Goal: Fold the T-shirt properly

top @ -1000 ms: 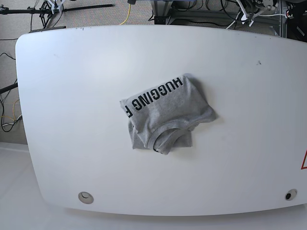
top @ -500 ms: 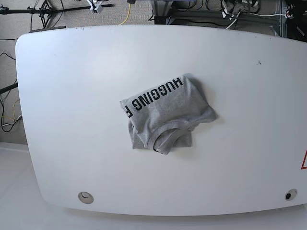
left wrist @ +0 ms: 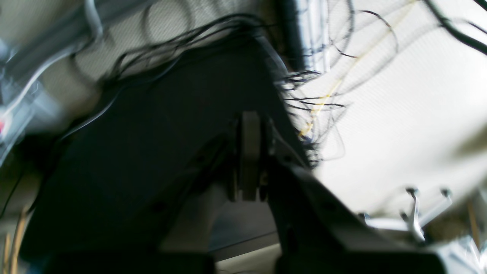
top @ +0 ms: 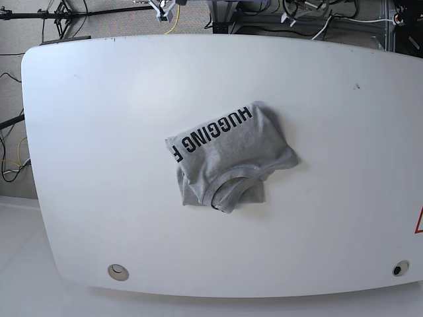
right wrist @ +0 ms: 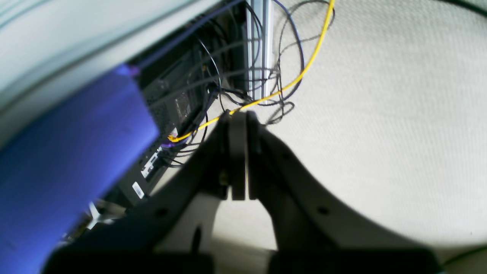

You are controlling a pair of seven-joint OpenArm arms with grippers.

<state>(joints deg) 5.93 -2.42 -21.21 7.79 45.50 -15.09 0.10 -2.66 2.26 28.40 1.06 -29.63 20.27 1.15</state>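
The T-shirt (top: 228, 158) lies in a compact folded bundle at the middle of the table (top: 99, 132), exactly as a second ago, collar toward the bottom of the frame. Beyond the far edge, the left gripper (left wrist: 249, 125) and right gripper (right wrist: 238, 123), both clenched on nothing, face cable-strewn floor; the arm parts at the upper edge have shifted, but the fold looks unfinished.

Right tool (right wrist: 239, 160) with black curved fingers, round screw holes, left tool (left wrist: 250, 160) alike, grey pads
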